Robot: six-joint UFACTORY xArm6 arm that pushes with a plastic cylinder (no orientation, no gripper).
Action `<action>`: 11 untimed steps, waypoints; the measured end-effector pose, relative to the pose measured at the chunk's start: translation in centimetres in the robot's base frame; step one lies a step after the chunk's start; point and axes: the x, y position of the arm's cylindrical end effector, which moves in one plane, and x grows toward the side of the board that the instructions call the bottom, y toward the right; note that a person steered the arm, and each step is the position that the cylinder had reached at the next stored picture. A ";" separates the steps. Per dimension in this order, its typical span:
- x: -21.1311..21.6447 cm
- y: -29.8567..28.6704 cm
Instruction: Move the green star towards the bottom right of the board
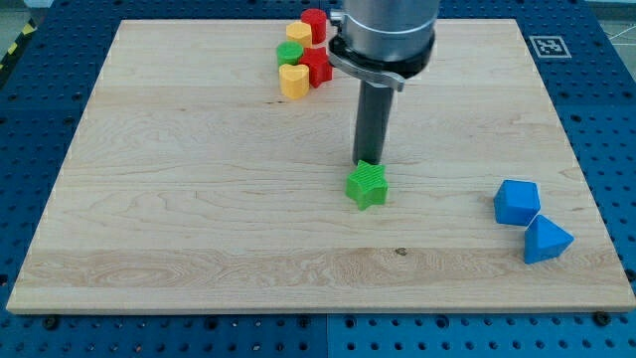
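Note:
The green star (367,185) lies a little right of the board's middle. My tip (369,162) stands at the star's upper edge, touching or nearly touching it on the side toward the view's top. The rod rises from there to the arm's grey body at the view's top.
Two blue blocks lie near the board's right edge: a blue cube-like block (517,202) and a blue wedge-like block (546,240) below it. At the view's top, left of the arm, sits a cluster: two yellow blocks (293,80), two red blocks (317,66) and a green round block (289,53).

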 end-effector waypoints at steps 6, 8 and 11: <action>11.5 -4.8; 4.8 -5.1; 4.2 -1.5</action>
